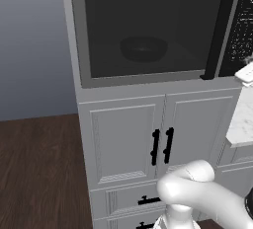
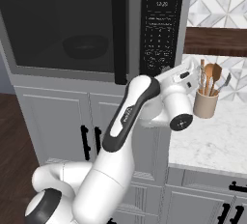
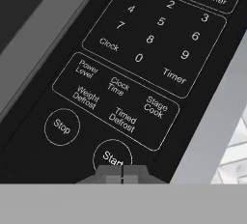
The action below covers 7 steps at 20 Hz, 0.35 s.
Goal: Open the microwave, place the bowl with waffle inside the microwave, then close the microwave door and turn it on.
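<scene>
The large grey built-in microwave (image 1: 148, 30) sits above grey panelled cabinets (image 1: 128, 139) with short black handles (image 1: 162, 146); its wide grey-framed door with the dark glass window (image 2: 58, 25) is shut, the long black vertical bar handle (image 2: 119, 30) standing along its right edge; through the glass the small round black bowl (image 1: 144, 48) shows dimly, resting in the middle of the microwave floor; the waffle in it I cannot make out through the tinted pane. To the right of the door runs the black button panel with white marks (image 2: 160, 25); the white arm with dark joints (image 2: 130, 117) reaches up from below, and its hand is pressed close to the lower part of that panel. In the hand view the jaws (image 3: 122, 172) are closed tight together, tips touching each other, holding nothing; they sit right at the round "Start" button (image 3: 112, 156), overlapping its lower edge; the round "Stop" button (image 3: 61, 127) lies just beside it, and the number keys (image 3: 159, 22) sit higher up the panel. To the right, a white marble countertop (image 2: 212, 141) carries a beige cup of wooden utensils (image 2: 206, 103), near the robot's wrist; the floor (image 1: 34, 173) is dark wood.
</scene>
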{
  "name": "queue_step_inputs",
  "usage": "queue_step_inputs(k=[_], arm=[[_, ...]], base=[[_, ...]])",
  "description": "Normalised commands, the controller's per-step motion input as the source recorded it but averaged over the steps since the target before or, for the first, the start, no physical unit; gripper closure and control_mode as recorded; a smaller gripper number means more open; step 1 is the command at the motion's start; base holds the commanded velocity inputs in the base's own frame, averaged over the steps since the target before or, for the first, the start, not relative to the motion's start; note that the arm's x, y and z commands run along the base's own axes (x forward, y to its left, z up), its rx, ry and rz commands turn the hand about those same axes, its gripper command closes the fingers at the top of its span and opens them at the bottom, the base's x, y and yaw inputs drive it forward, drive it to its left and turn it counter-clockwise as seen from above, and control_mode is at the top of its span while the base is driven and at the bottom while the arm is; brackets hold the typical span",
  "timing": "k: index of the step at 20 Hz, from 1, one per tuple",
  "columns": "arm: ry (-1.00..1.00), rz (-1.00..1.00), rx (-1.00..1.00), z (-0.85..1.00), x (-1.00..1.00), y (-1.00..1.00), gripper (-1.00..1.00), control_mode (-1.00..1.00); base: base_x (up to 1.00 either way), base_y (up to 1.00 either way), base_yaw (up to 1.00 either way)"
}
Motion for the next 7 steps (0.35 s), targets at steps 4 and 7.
queue_step_inputs(k=[4, 7], arm=[[-0.14, 0.0, 0.0, 0.38, -0.07, 0.0, 1.0, -1.0], [-0.11, 0.0, -0.01, 0.32, 0.0, 0.0, 1.0, -1.0]], base=[[0.0, 0.0, 0.0], [0.0, 0.0, 0.0]])
